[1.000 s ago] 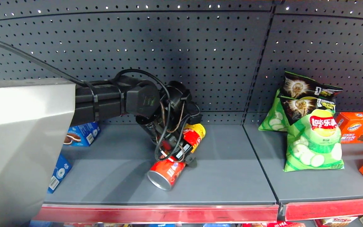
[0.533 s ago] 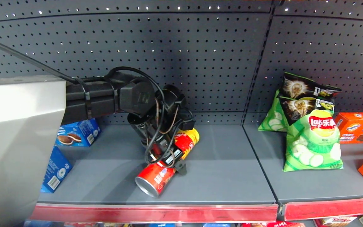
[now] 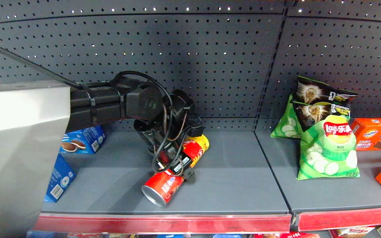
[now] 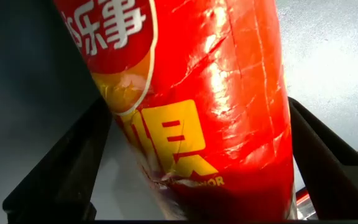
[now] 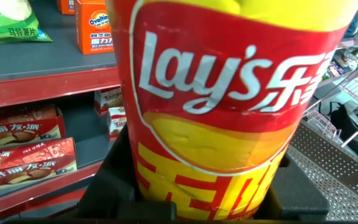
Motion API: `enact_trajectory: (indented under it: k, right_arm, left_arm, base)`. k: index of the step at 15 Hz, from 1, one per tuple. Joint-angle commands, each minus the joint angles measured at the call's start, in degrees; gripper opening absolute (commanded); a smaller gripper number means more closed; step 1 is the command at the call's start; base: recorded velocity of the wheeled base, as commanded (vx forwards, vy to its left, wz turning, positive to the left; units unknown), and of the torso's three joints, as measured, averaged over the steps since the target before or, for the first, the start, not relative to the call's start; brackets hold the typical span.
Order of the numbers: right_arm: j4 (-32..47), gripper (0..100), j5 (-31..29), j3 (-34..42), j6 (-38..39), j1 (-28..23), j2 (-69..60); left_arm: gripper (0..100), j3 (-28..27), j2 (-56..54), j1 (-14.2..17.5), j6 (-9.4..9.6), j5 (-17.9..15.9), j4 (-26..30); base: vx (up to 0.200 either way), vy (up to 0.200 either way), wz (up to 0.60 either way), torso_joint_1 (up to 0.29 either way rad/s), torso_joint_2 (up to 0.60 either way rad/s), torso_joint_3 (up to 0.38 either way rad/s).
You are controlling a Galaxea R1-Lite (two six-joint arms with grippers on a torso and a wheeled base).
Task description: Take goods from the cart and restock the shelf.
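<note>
A red and yellow chips can (image 3: 164,185) lies tilted over the grey shelf (image 3: 236,178), its metal end low toward the front edge. My left gripper (image 3: 179,168) is open around the can's middle, and the arm comes in from the left. In the left wrist view the red can (image 4: 204,106) sits between two black fingers (image 4: 61,180). My right gripper (image 5: 207,194) is shut on a second red and yellow chips can (image 5: 229,106), held away from the shelves.
Blue cookie boxes (image 3: 83,140) stand at the shelf's left. Green chip bags (image 3: 329,148) and orange boxes (image 3: 375,132) fill the right bay. The red shelf lip (image 3: 164,223) runs along the front. The wire cart (image 5: 347,149) and red boxes (image 5: 23,162) on lower shelves are near the right gripper.
My left arm pushed the can a little left and toward the front edge between the first two frames. It has since held still.
</note>
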Motion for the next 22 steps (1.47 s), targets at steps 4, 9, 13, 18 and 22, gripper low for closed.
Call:
enact_trajectory:
  k: [4,9,13,18,22]
  right_arm:
    - [0.00,0,-0.05,-0.11,0.08,0.00,0.08]
    - [0.00,0,0.03,0.16,0.08,0.00,0.08]
    - [-0.08,0,0.03,-0.02,0.08,0.00,0.08]
    - [-0.08,0,-0.05,-0.81,0.08,0.00,0.08]
    - [-0.08,0,0.03,-1.08,0.08,0.00,0.08]
  left_arm:
    - [0,0.10,3.95,-0.31,0.02,-0.15,0.68]
    - [0,0.10,4.22,-0.04,-0.25,0.65,0.33]
    - [0,0.10,4.39,0.39,-0.42,0.82,0.15]
    - [0,0.10,5.53,0.39,-6.57,3.55,-0.46]
    - [0,0.10,0.70,0.48,-7.36,6.53,1.21]
  base:
    - [0.000,0.000,0.00,0.000,0.00,0.000]
    - [0.000,0.000,0.00,0.000,0.00,0.000]
    - [0.000,0.000,0.00,0.000,0.00,0.000]
    - [0.000,0.000,0.00,0.000,0.00,0.000]
    - [0.000,0.000,0.00,0.000,0.00,0.000]
